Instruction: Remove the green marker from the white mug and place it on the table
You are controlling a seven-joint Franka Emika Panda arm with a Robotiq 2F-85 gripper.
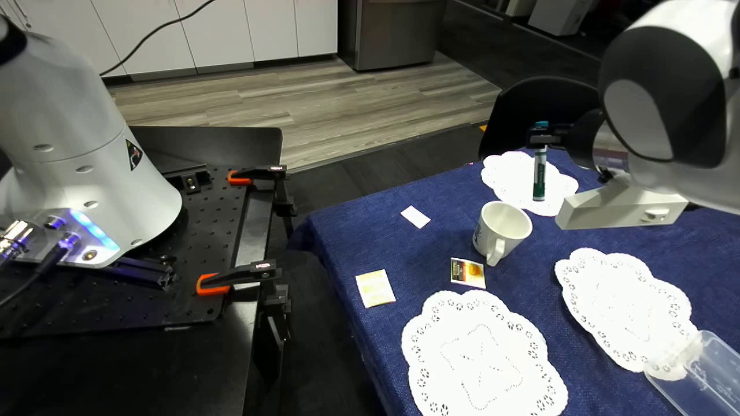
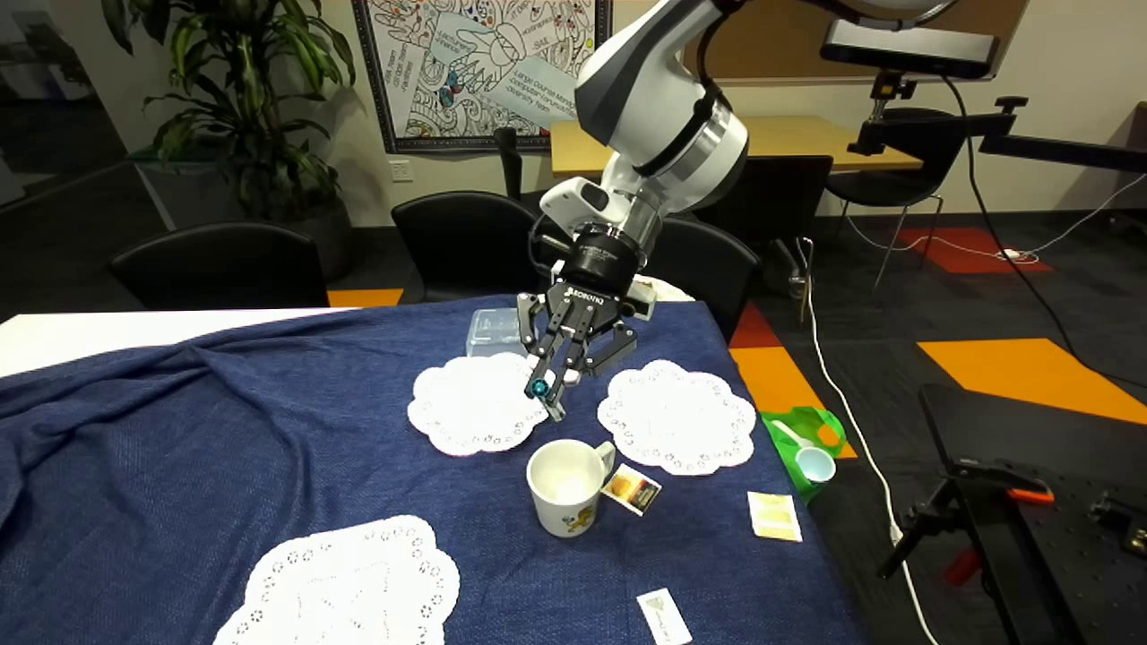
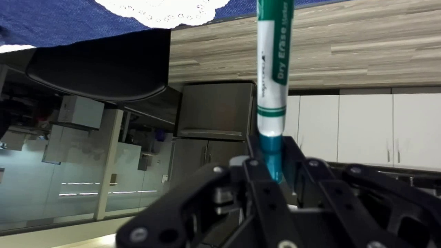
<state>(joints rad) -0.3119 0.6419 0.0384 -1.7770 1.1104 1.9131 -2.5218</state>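
Observation:
My gripper (image 1: 542, 140) is shut on the teal cap end of the green marker (image 1: 539, 176) in an exterior view. The marker hangs nearly upright, outside and above the white mug (image 1: 502, 231). In an exterior view the marker's teal end (image 2: 539, 388) shows between the fingertips (image 2: 549, 396); its body is hidden there. In the wrist view, which stands upside down, the marker (image 3: 274, 69) extends from between the fingers (image 3: 271, 144). The mug (image 2: 566, 493) stands upright on the navy-covered table (image 2: 224, 439), handle to one side. It is out of the wrist view.
Several white lace doilies (image 1: 485, 358) lie on the table around the mug. A tea packet (image 2: 632, 488) lies beside the mug's handle. A yellow packet (image 1: 376, 288) and a small white packet (image 1: 415, 216) lie near the edge. A clear plastic box (image 2: 495, 332) stands farther off.

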